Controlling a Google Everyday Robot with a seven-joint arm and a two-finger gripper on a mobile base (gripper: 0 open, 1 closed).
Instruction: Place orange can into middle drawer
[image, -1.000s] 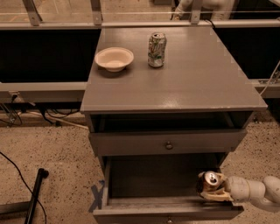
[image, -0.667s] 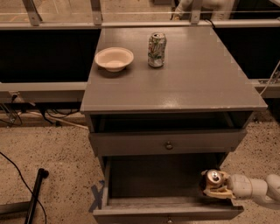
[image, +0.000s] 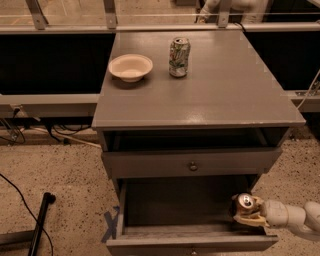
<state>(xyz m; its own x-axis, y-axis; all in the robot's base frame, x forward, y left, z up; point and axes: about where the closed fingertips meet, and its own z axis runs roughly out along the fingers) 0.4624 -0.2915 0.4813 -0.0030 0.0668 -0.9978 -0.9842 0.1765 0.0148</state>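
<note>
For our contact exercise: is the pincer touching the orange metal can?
Touching. The camera view shows the pincer partly open around the orange metal can, at the right end of the open grey wooden drawer.

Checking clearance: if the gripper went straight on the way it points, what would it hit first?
The gripper, partly open around the orange can at the middle drawer, points left; it would likely first meet the drawer's left wall, though depth is unclear.

The gripper, at the right side of the middle drawer, has edged slightly rightward. The orange can between its jaws moved with it.
</note>
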